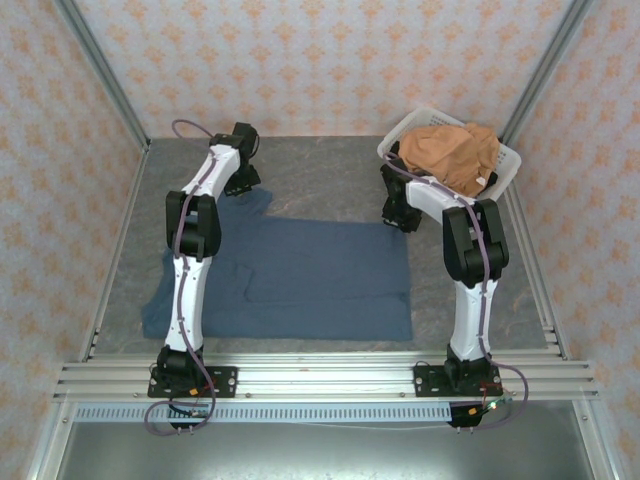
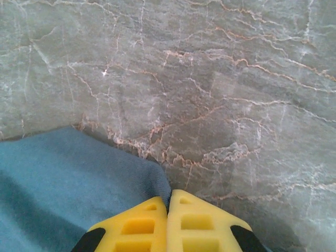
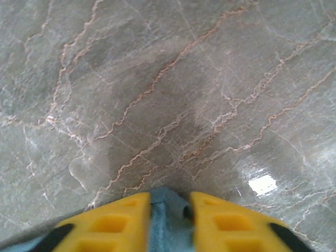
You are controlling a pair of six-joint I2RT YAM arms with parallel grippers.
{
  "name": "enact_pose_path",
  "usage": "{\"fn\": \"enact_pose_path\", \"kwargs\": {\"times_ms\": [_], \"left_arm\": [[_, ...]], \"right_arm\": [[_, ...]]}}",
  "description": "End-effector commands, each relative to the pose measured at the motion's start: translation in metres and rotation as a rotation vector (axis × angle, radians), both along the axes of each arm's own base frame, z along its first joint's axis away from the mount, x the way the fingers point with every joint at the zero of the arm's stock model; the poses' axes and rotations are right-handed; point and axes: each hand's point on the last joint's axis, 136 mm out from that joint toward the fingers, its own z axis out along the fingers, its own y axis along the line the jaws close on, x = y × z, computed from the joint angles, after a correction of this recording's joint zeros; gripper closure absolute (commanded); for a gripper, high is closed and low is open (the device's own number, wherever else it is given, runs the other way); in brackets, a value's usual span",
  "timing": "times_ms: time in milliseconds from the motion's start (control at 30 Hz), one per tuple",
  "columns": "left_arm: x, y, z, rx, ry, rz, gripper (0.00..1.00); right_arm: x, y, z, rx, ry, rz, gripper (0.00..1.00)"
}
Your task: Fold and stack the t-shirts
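Currently the slate-blue shirt (image 1: 320, 280) lies flat on the table (image 1: 330, 170), long axis crosswise, extending from the fingers toward the near edge. The left gripper (image 2: 169, 198) is closed on its far-left corner. The right gripper (image 3: 169, 198) pinches the far-right corner, fingers narrowly apart.

Top view: high behind bases, facing down on grey veined stone surface (image 1: 330, 170); wrist views close above it (all share slate-blue cloth t-shirt (image 1: 310, 280)).
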Motion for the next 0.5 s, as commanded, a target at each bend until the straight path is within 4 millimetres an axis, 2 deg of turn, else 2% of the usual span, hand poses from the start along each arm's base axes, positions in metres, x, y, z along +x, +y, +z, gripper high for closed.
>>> {"fn": "enact_pose_path", "kwargs": {"times_ms": [0,167,333,467], "left_arm": [[-0.002,0.002,0.042,-0.014,-0.057,0.018,1.00],[0.006,0.002,0.063,-0.040,-0.115,0.014,1.00],[0.015,0.003,0.081,-0.060,-0.169,0.003,1.00],[0.011,0.004,0.091,-0.054,-0.177,0.009,1.00]], "right_arm": [[0.002,-0.009,-0.004,-0.054,0.004,0.002,0.87],[0.008,-0.015,0.013,-0.087,-0.032,0.002,1.00],[0.019,-0.022,0.031,-0.118,-0.073,0.002,1.00],[0.029,-0.020,0.048,-0.106,-0.114,0.016,1.00]]}}
